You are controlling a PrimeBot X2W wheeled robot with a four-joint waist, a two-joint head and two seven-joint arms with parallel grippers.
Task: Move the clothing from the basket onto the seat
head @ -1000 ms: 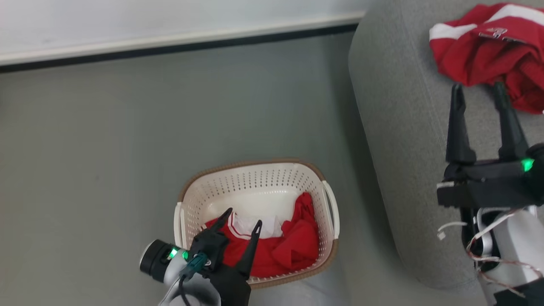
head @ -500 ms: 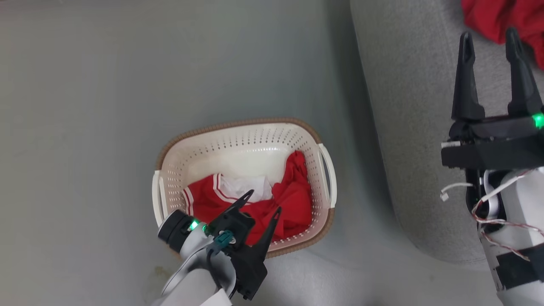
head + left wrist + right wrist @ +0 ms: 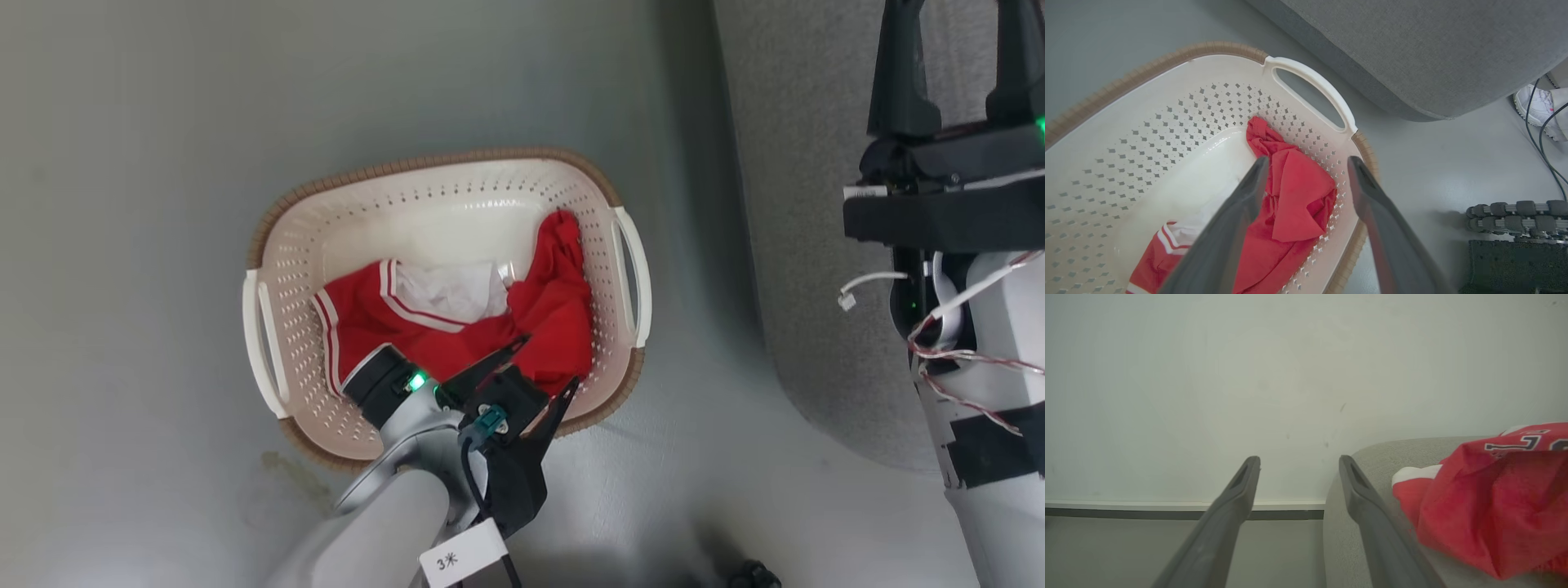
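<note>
we see the left gripper (image 3: pixel 549 361) spread wide and empty, poised over the near right corner of the basket (image 3: pixel 424 163), above the clothing (image 3: pixel 367 314) but not yet touching it as far as we can tell. the right gripper (image 3: pixel 1299 458) is likewise parted and holds nothing, raised beside the seat (image 3: pixel 800 245), where the other garment (image 3: pixel 1486 498) already lies in a heap.

what worries us is the line of the left fingers. in the left wrist view one finger sits over the red fold while the other stands over the basket's rim, so a straight descent could land that finger on the plastic wall, or outside it. the basket looks light (it rests loose on the floor (image 3: pixel 163 245)), and a nudge there might skid or tip it. a shallow pinch could also catch a single layer, letting the fabric slide free on the lift, or trail over the rim and drag the basket along.

the clothing lies crumpled along the basket's near wall, its long axis running with the basket's own, handle to handle. the striped hem points to the left handle; the other end climbs the right wall toward the far corner.
</note>
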